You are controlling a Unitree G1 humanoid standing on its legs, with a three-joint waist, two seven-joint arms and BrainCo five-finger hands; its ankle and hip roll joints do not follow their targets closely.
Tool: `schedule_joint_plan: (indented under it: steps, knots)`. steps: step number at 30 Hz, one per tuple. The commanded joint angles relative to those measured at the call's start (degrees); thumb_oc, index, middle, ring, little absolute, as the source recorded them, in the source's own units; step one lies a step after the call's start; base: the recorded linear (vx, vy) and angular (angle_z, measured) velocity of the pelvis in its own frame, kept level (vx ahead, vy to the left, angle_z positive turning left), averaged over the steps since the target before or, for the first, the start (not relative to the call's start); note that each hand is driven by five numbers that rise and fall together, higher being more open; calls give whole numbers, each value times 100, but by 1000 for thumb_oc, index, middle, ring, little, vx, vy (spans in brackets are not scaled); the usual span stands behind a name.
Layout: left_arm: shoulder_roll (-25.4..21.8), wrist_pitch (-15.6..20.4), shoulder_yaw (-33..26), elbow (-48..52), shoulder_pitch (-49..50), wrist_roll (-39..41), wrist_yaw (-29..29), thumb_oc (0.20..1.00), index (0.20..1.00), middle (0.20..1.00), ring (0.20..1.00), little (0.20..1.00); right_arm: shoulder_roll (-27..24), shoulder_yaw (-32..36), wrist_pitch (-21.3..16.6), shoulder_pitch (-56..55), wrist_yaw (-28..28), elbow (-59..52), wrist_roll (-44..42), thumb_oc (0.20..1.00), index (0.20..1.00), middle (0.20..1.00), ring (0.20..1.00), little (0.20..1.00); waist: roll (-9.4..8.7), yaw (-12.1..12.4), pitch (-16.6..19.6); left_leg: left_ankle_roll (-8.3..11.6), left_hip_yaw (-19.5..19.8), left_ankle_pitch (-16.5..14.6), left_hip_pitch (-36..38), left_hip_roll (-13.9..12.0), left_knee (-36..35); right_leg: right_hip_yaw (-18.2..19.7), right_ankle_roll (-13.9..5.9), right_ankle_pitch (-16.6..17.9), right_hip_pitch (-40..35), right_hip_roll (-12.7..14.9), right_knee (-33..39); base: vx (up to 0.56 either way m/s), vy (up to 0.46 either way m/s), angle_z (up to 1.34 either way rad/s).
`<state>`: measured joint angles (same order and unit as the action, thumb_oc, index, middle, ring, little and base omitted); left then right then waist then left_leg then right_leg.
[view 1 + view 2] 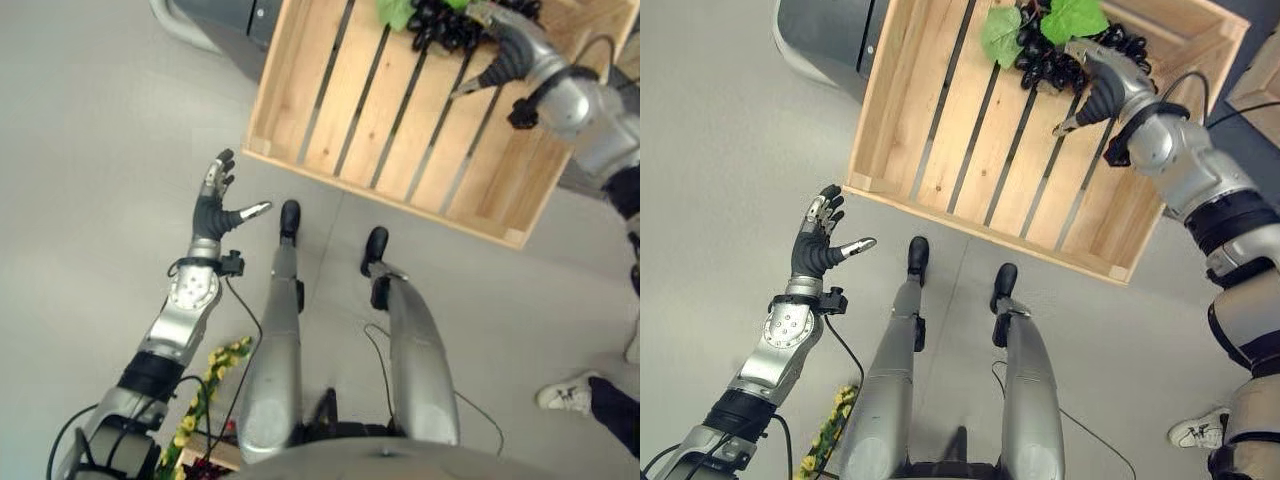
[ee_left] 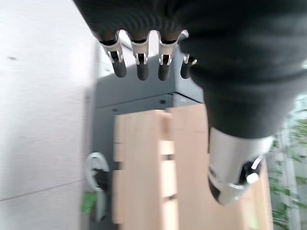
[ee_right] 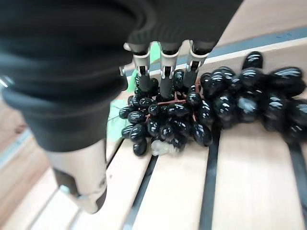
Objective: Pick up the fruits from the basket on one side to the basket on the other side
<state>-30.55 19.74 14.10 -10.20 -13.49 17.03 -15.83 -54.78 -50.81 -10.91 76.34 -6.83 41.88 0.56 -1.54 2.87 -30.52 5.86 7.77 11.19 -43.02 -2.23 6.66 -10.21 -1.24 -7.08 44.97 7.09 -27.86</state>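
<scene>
Grey smooth floor (image 1: 720,150) all round, w/ one slatted wooden crate (image 1: 940,130) raised above it at 12 o'clock ahead of the robot. Dark grey bin or housing (image 1: 825,45) sits just beyond the crate's 10 o'clock corner.

Count: 1 crate ahead, others partly in view at the edges, 1 bunch of black grapes (image 1: 1055,60) w/ 2 green leaves (image 1: 1072,17) on top, lying on the slats at the crate's far end, approx 1 o'clock. Slats have dark gaps between them; low rim runs round all sides. Rest of crate floor bare toward the near rim.

Right hand (image 1: 1102,85) is inside the crate, fingers (image 3: 165,76) straight and relaxed, tips touching the top of the grapes, thumb apart, nothing gripped.

Left hand (image 1: 822,240) hangs in the air at 9 o'clock, well apart from the crate's near corner, fingers spread wide, holding nothing.

Yellow-flowered plant (image 1: 205,395) at 7 o'clock by the left arm. A person's white shoe (image 1: 568,393) at 4 o'clock.
</scene>
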Motion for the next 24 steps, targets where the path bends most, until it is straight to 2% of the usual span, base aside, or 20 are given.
schedule_joint_plan:
  steps: [1, 9, 16, 24]
  knots:
    - [-276, 371, -191, 466, 67, -84, -77, 1000, 1000, 1000, 1000, 1000, -298, -277, -75, 584, -218, 97, 3, 1000, 1000, 1000, 1000, 1000, -232, 70, 72, 65, -148, -870, 329, 17, 542, 313, -499, 518, -217, 116, 750, 27, -46, 8]
    - [-363, 393, -336, 238, 71, -29, -157, 1000, 1000, 1000, 1000, 1000, -86, -496, -27, 1041, -315, 59, 37, 1000, 1000, 1000, 1000, 1000, -378, 136, 72, 87, -88, -830, 164, 1, 419, 281, -486, 515, -37, 69, 813, 27, -41, 2]
    - [-303, 401, -304, 181, 65, -46, -257, 1000, 1000, 1000, 1000, 1000, -30, -399, 2, 1297, -516, 609, -123, 1000, 1000, 1000, 1000, 1000, -385, 148, 72, 78, 8, -795, 21, 13, 412, 266, -475, 516, 110, 59, 768, 8, -16, 4]
    - [-313, 423, -337, 143, 12, -82, -349, 1000, 1000, 1000, 1000, 1000, -150, -611, -8, 1756, -657, 874, -225, 1000, 1000, 1000, 1000, 1000, -427, 80, 72, 126, -4, -803, -136, 23, 463, 271, -457, 501, 243, 58, 741, 1, -4, 2]
